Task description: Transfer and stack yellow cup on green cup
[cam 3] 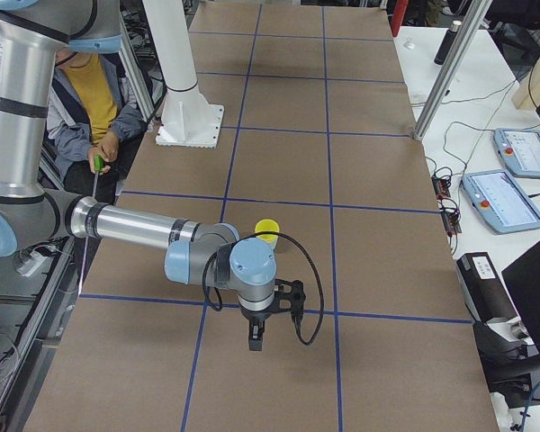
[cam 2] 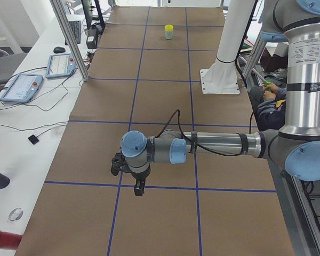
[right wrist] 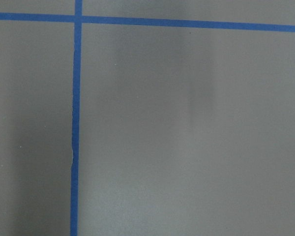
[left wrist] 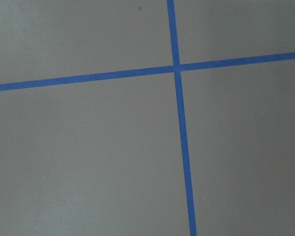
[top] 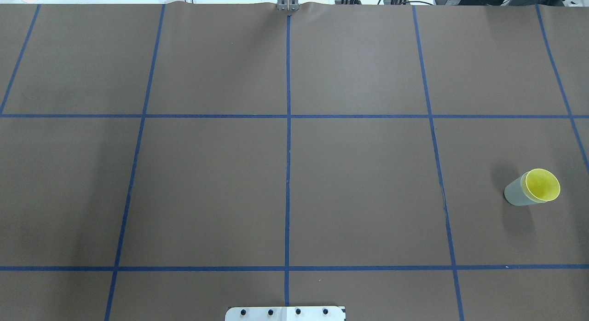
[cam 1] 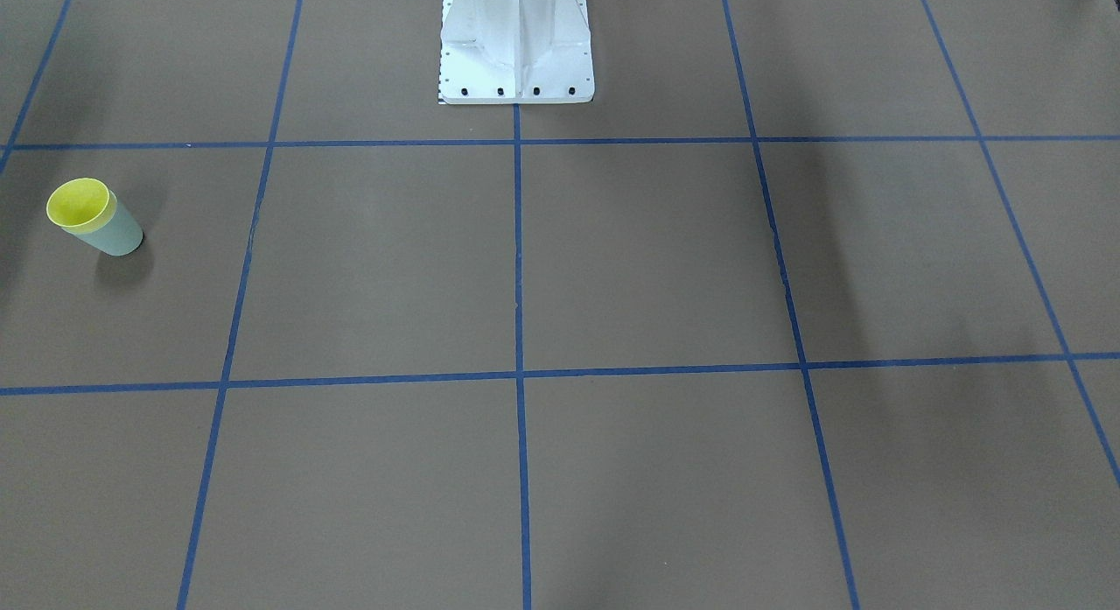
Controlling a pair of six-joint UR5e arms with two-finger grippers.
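Note:
The yellow cup (cam 1: 79,203) sits nested inside the green cup (cam 1: 120,235), upright on the brown table on the robot's right side. Both also show in the overhead view, yellow cup (top: 543,185) and green cup (top: 514,195). Far off in the exterior left view the yellow cup (cam 2: 169,27) tops the green cup (cam 2: 169,35). My left gripper (cam 2: 140,190) hangs above the table, far from the cups. My right gripper (cam 3: 256,342) hangs in front of the yellow cup (cam 3: 267,228), apart from it. I cannot tell whether either gripper is open or shut.
The white robot pedestal (cam 1: 516,54) stands at the table's robot-side edge. Blue tape lines (top: 288,127) divide the brown table into squares. A seated person (cam 3: 85,108) is beside the robot. Tablets (cam 3: 504,198) and cables lie on the white side bench.

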